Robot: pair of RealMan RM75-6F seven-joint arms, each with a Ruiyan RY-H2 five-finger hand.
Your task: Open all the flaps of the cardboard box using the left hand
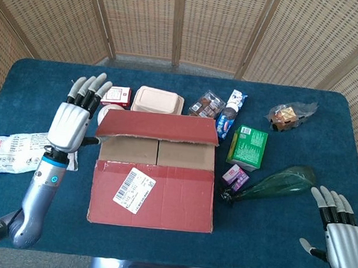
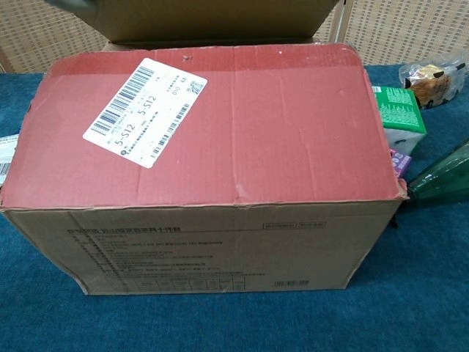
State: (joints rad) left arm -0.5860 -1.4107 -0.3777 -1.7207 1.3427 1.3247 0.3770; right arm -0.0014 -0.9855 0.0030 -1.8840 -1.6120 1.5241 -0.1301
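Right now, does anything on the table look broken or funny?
Yes. The brown cardboard box has a ragged, torn front edge on its red near flap, and a dark green glass bottle lies tipped on its side.

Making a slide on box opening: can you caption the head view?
Left hand lifts the far flap of the cardboard box; near flap closed, right hand idle.
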